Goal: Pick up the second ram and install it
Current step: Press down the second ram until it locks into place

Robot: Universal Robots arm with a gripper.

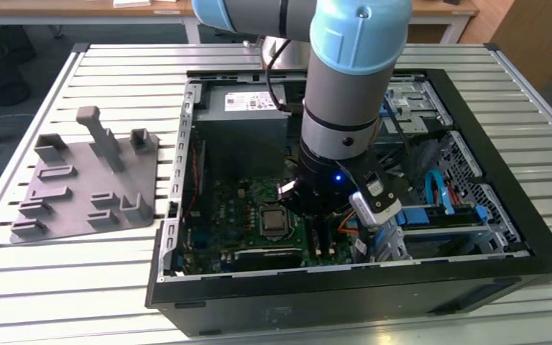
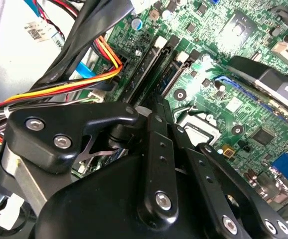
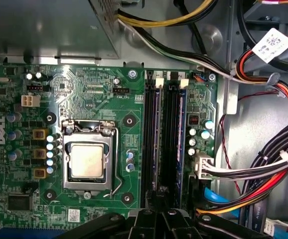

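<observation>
Second ram (image 3: 181,144) standing in a long black slot on the green motherboard (image 3: 94,89), gripper (image 3: 156,211) low over the slots, fingers pressed together on nothing, open black computer case (image 1: 353,287) on a white slatted table (image 1: 113,287), grey holder tray (image 1: 84,187) at the exterior view's left, wooden desks behind.

The robot arm (image 1: 345,93) reaches almost straight down, its wrist pointing downward. In the second wrist view, the black hand (image 2: 156,107) has its fingers drawn close together at the tips
</observation>
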